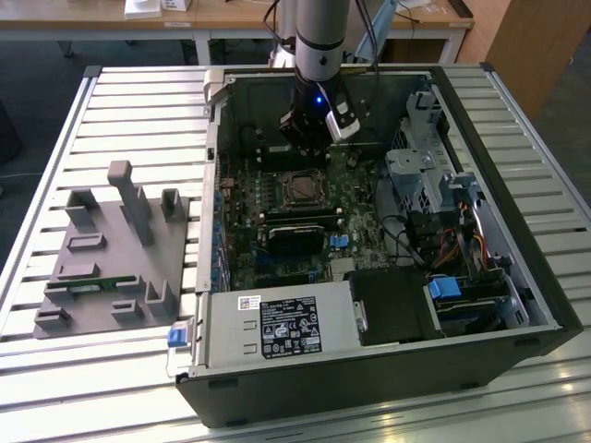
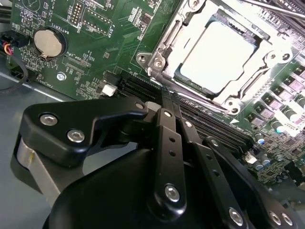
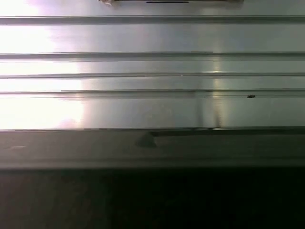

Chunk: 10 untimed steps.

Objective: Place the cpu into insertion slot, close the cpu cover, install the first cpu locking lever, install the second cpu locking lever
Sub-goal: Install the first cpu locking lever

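Open black desktop computer case [image 1: 388, 369], lying on its side on a ribbed aluminium bench [image 1: 138, 101], green motherboard [image 1: 277, 231] exposed at centre frame in the exterior view. Small flat square cpu with dull silver-grey metal top [image 2: 217, 57]: seated in the square insertion slot with black and silver rim [image 2: 159, 59], upper right of the second wrist view; in the exterior view the socket [image 1: 302, 189] sits at upper centre of the board. Thin silver metal cpu cover frame [image 2: 259, 67]: appears to lie down around the chip's raised middle, though whether the locking levers are latched cannot be told. Black robot hand [image 1: 309, 138]: hanging over the board just above the socket in the exterior view; in the second wrist view its black linkage [image 2: 167, 157] fills the lower frame, with nothing visibly held; the fingers are shut. Handling, by judgement: the chip is light, rigid and smooth-topped, with a fragile underside, best taken by opposite edges; the cover is thin stiff sheet metal, best pressed on its frame. Also present: grey moulded parts fixture [image 1: 111, 258], left of frame; round silver coin battery [image 2: 49, 42], upper left of the second wrist view.
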Motion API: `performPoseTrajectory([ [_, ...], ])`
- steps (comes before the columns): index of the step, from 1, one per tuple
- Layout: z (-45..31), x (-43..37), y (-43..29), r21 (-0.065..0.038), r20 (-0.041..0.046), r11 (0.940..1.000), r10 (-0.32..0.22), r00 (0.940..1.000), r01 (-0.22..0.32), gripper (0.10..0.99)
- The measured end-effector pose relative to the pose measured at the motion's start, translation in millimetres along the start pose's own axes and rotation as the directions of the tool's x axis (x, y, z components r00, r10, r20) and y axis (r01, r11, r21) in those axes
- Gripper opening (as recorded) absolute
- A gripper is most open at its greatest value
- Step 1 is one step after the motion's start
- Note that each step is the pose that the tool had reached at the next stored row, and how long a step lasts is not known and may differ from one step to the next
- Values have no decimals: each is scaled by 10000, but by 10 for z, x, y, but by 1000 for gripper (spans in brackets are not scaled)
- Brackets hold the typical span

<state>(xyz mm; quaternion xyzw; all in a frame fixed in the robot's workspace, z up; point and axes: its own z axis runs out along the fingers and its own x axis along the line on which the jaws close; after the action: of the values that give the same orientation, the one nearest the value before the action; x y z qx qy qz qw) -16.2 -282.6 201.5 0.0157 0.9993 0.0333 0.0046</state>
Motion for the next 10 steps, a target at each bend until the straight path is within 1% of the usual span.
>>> performPoseTrajectory([
  [6, 22, -17, -1, 32, -44, 10000, 3, 10000, -3, 106],
  [10, 35, -18, -1, 31, -61, 10000, 4, 10000, -4, 106],
])
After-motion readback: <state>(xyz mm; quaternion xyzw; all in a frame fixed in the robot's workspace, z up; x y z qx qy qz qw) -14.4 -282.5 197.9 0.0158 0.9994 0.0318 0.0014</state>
